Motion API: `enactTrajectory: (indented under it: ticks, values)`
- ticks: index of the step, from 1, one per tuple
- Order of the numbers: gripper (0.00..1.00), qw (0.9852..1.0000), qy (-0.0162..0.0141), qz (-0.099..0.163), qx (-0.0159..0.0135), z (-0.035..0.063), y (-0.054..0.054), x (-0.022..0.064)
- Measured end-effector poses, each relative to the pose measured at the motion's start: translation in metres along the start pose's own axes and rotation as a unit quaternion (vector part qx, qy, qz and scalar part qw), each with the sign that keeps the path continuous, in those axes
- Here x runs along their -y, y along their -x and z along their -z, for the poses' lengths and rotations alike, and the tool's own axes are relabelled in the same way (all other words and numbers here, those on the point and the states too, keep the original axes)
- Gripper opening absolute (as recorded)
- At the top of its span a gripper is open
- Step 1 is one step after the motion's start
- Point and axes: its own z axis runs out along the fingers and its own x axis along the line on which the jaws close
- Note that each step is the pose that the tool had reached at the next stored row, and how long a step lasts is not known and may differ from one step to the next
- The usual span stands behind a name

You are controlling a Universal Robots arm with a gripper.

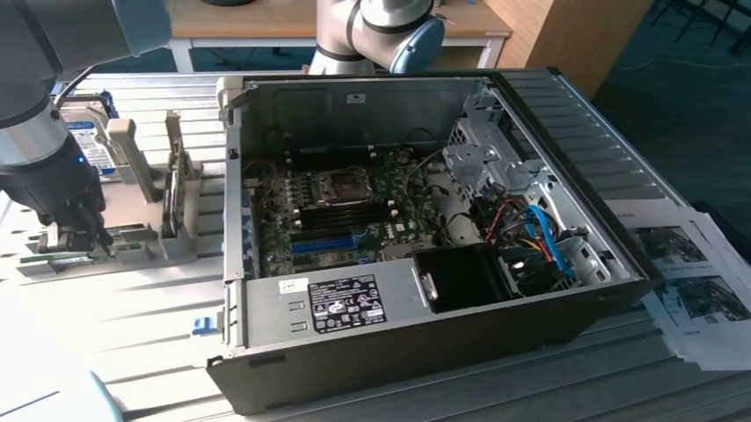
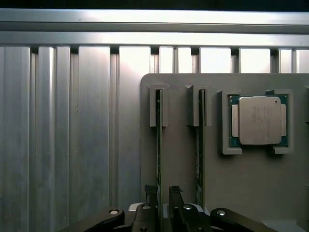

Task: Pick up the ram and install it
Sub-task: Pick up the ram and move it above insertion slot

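gripper [image 2: 163, 192] | jaws sit apart, straddling the middle of the ram [image 2: 158, 140], nothing clamped (snug gap tbh) | ram stands on edge in slot by holder [image 2: 251, 193] edge

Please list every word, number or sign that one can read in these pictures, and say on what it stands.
None can be read for certain.
Black label on the computer case: white print, too small to read.
Hard drive label: print too small to read.
Printed sheets: text illegible.
Processor: faint marks, illegible.
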Motion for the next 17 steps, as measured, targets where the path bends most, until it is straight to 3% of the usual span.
enactTrajectory:
  ticks: [10,14,17]
  values:
    - [0.24,1.0,-0.0001,0.0,0.0,-0.0001,0.0,0.0]
    - [0.12,1.0,0.0,0.0,0.0,-0.0001,0.0,0.0]
    - [0.12,1.0,0.0,0.0,0.0,-0.0001,0.0,0.0]
